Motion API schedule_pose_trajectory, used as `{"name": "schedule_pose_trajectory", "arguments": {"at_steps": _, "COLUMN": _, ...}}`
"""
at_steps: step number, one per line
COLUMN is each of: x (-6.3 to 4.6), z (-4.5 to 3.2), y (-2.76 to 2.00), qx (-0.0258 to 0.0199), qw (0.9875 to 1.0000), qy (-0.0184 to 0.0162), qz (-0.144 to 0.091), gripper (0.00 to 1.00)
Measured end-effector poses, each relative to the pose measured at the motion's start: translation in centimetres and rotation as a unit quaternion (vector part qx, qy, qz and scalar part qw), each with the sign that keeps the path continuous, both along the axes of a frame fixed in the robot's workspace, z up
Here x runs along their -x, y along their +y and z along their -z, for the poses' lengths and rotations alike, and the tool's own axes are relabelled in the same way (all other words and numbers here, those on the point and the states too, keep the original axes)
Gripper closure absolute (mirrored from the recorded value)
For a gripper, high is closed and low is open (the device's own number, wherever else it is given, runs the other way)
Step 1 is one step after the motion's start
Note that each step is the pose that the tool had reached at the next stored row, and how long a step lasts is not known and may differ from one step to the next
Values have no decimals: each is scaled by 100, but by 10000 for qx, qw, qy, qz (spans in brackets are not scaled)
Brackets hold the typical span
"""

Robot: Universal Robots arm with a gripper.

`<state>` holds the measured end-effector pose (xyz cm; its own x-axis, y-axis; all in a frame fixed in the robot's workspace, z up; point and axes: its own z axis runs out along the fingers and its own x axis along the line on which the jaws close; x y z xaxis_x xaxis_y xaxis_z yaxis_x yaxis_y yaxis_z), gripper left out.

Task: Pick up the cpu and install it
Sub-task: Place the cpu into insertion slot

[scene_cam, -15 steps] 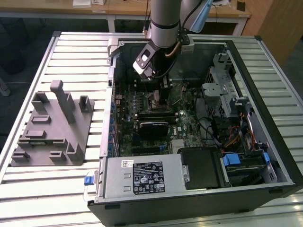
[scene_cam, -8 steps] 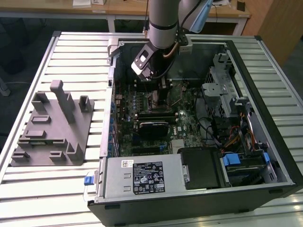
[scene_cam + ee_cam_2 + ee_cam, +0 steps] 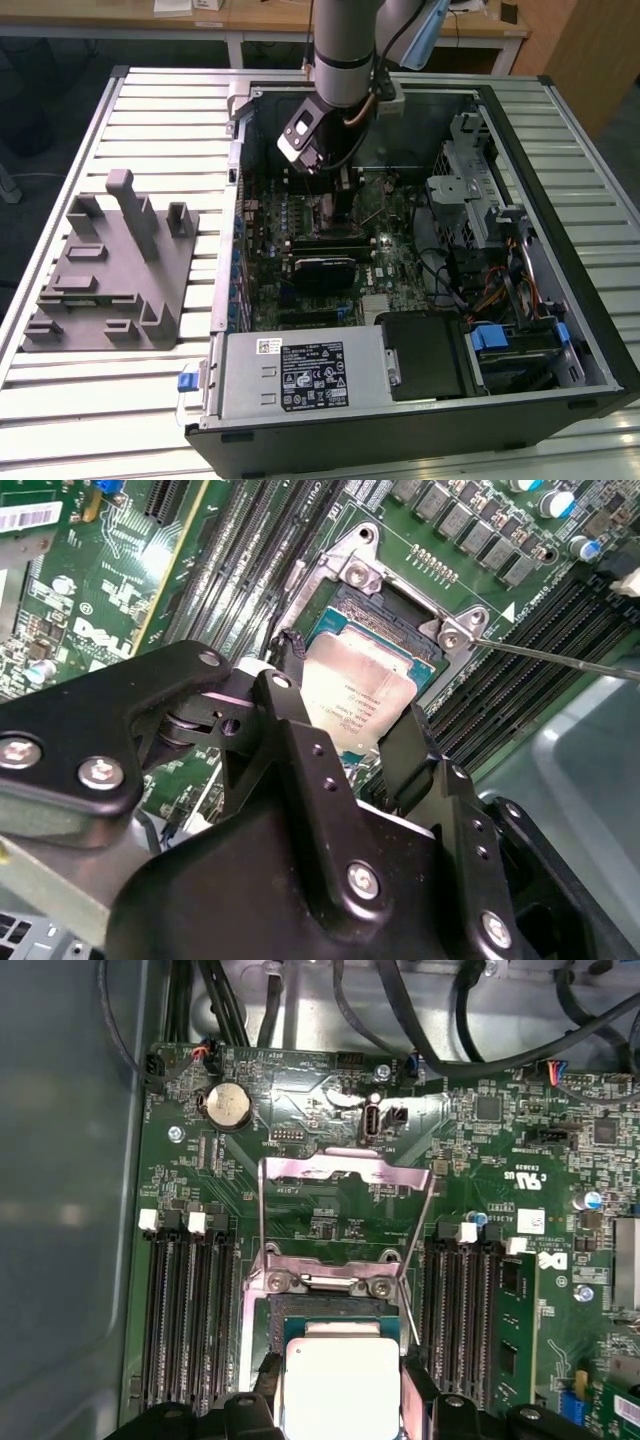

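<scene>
- The gripper [image 3: 345, 705] is clamped on the cpu [image 3: 362, 685], with a finger against each of two opposite edges.
- The cpu lies flat between the fingers, directly over the open socket [image 3: 325, 1312] on the motherboard [image 3: 320, 1210]; I cannot tell whether it touches.
- Just beyond the fingertips, the socket's load plate [image 3: 345, 1168] stands raised.

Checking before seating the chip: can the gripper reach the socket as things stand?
Probably yes: the hinged frame is swung open, and the gripper holds the chip right over the socket.
</scene>
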<state>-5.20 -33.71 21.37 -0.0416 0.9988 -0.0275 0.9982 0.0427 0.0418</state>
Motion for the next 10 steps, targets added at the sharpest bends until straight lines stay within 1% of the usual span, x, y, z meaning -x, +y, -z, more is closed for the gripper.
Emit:
{"name": "schedule_pose_trajectory", "arguments": {"at_steps": 5, "x": 0, "z": 42, "y": 19, "qx": 0, "qw": 10000, "qy": 0, "qz": 0, "gripper": 46}}
{"name": "schedule_pose_trajectory", "arguments": {"at_steps": 10, "x": 0, "z": 86, "y": 24, "qx": 0, "qw": 10000, "qy": 0, "qz": 0, "gripper": 46}}
